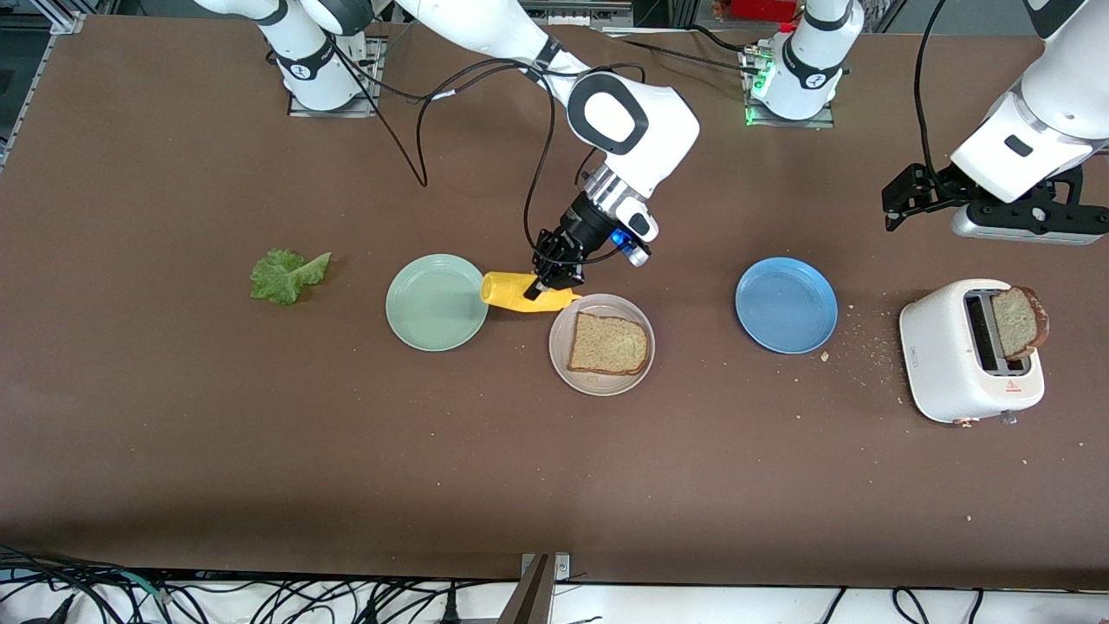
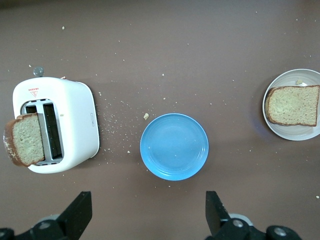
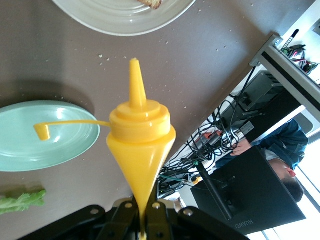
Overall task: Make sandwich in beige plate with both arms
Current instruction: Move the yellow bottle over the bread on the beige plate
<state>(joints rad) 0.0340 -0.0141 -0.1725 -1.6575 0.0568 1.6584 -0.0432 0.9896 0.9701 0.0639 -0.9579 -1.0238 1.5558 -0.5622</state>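
The beige plate lies mid-table with one slice of brown bread on it. My right gripper is shut on a yellow squeeze bottle, squeezing its body thin. The bottle is tipped over, its uncapped nozzle pointing at the beige plate's rim. A second bread slice sticks out of the white toaster. The lettuce leaf lies on the table toward the right arm's end. My left gripper hangs open and empty above the table by the toaster.
A mint-green plate lies beside the bottle, an empty blue plate between the beige plate and the toaster. Crumbs dot the table around the toaster.
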